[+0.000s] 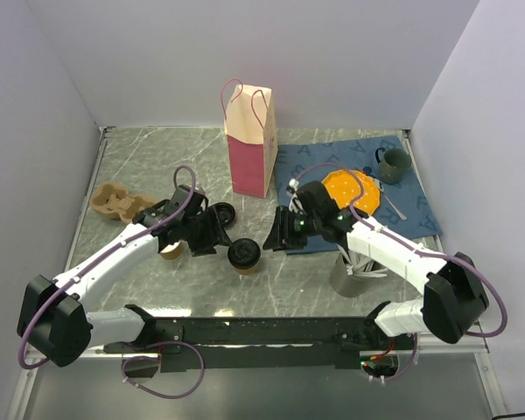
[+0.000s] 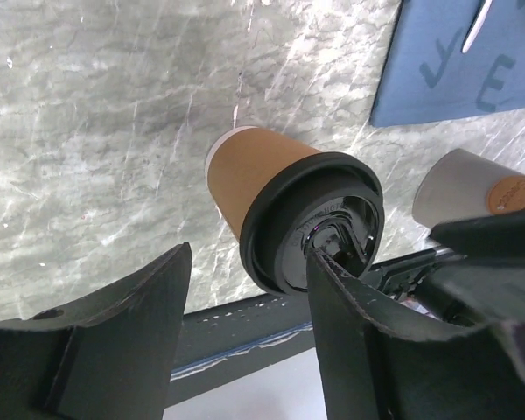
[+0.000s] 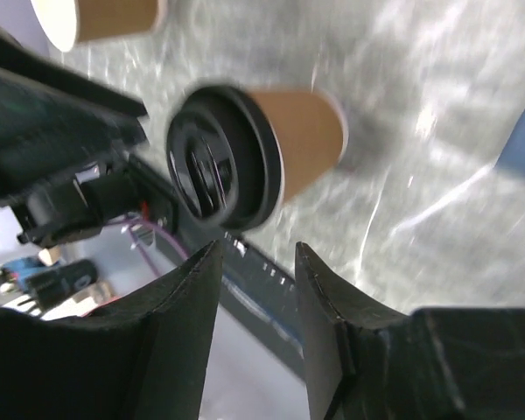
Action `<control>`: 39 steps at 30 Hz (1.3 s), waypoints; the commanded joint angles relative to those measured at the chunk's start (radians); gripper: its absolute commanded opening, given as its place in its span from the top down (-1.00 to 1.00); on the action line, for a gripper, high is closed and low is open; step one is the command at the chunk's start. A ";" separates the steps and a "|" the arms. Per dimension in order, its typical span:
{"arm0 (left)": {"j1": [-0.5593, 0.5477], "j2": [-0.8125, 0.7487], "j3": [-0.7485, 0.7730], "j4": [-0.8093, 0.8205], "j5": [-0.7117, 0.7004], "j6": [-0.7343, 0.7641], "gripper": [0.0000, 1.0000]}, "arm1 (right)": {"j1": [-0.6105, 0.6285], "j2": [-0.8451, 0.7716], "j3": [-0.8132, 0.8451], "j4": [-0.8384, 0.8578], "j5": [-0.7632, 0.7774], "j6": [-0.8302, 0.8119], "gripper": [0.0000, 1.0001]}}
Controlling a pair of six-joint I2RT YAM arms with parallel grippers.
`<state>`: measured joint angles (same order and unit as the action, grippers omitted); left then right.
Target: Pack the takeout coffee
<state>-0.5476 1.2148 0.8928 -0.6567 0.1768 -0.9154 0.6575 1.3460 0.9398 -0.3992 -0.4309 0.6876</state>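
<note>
The takeout coffee (image 1: 244, 255) is a small brown paper cup with a black lid, standing on the marble table between my two grippers. My left gripper (image 1: 217, 233) is open and empty just left of it. In the left wrist view the cup (image 2: 271, 179) lies just beyond the open fingers (image 2: 140, 324), and the lid is near the right fingertip. My right gripper (image 1: 274, 238) is open and empty just right of the cup. In the right wrist view the cup (image 3: 254, 153) sits just past the open fingertips (image 3: 197, 280). The pink and cream paper bag (image 1: 249, 140) stands upright behind.
A second brown cup (image 1: 172, 251) stands under my left arm, and a loose black lid (image 1: 223, 213) lies behind my left gripper. A cardboard cup carrier (image 1: 114, 201) is at the left. A blue mat (image 1: 402, 206) holds an orange plate (image 1: 350, 188) and green mug (image 1: 394, 164). A grey cup (image 1: 352, 276) stands under my right arm.
</note>
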 commanded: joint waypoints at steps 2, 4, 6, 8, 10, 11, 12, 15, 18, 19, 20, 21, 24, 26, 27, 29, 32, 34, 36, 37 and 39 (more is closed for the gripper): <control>-0.003 0.009 0.008 0.058 0.015 0.062 -0.21 | 0.036 -0.048 -0.085 0.111 0.000 0.180 0.11; -0.003 0.018 0.008 0.081 0.021 0.078 -0.20 | 0.040 -0.042 -0.110 0.155 -0.005 0.220 0.14; -0.003 0.029 0.000 0.106 0.030 0.081 -0.18 | 0.048 -0.038 -0.125 0.177 0.007 0.263 0.16; -0.003 0.035 -0.011 0.123 0.052 0.081 -0.16 | 0.054 -0.036 -0.134 0.201 0.018 0.297 0.16; -0.003 0.040 -0.032 0.138 0.059 0.078 -0.14 | 0.059 -0.038 -0.151 0.242 0.024 0.317 0.16; -0.003 0.045 -0.040 0.140 0.059 0.075 -0.12 | 0.060 -0.036 -0.160 0.258 0.023 0.332 0.16; -0.003 0.045 -0.051 0.141 0.058 0.075 -0.11 | 0.062 -0.036 -0.170 0.267 0.023 0.337 0.16; -0.003 0.045 -0.069 0.140 0.050 0.070 -0.09 | 0.068 -0.022 -0.190 0.302 0.018 0.355 0.17; -0.003 0.043 -0.083 0.138 0.041 0.067 -0.09 | 0.071 -0.018 -0.223 0.350 0.017 0.386 0.20; -0.005 0.042 -0.086 0.138 0.044 0.066 -0.09 | 0.074 -0.018 -0.228 0.352 0.021 0.389 0.21; -0.003 0.042 -0.091 0.140 0.044 0.064 -0.08 | 0.074 -0.016 -0.231 0.353 0.032 0.392 0.24; -0.005 0.042 -0.092 0.138 0.044 0.064 -0.08 | 0.076 -0.013 -0.234 0.358 0.035 0.392 0.24; -0.005 0.042 -0.103 0.138 0.049 0.055 -0.06 | 0.079 -0.010 -0.234 0.344 0.057 0.392 0.28; -0.005 0.034 -0.112 0.140 0.052 0.047 -0.06 | 0.082 -0.008 -0.243 0.350 0.067 0.397 0.31; -0.005 0.034 -0.112 0.137 0.052 0.047 -0.06 | 0.083 -0.002 -0.246 0.358 0.069 0.400 0.33; -0.005 0.031 -0.118 0.135 0.049 0.044 -0.05 | 0.082 0.005 -0.259 0.382 0.075 0.398 0.44; -0.006 0.032 -0.132 0.137 0.053 0.035 -0.04 | 0.082 0.019 -0.288 0.450 0.067 0.409 0.67; -0.009 0.032 -0.140 0.141 0.061 0.023 -0.04 | 0.083 0.030 -0.306 0.508 0.064 0.424 0.72; -0.017 0.034 -0.149 0.141 0.061 0.015 -0.03 | 0.083 0.038 -0.340 0.551 0.070 0.434 0.73; -0.018 0.035 -0.152 0.143 0.064 0.009 -0.03 | 0.082 0.041 -0.349 0.568 0.080 0.440 0.73; -0.029 0.037 -0.161 0.141 0.061 0.004 -0.03 | 0.083 0.057 -0.368 0.588 0.084 0.449 0.72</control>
<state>-0.5472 1.2339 0.7811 -0.4576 0.2390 -0.9028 0.7322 1.3468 0.6193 0.0902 -0.4133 1.1229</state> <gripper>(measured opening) 0.521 0.157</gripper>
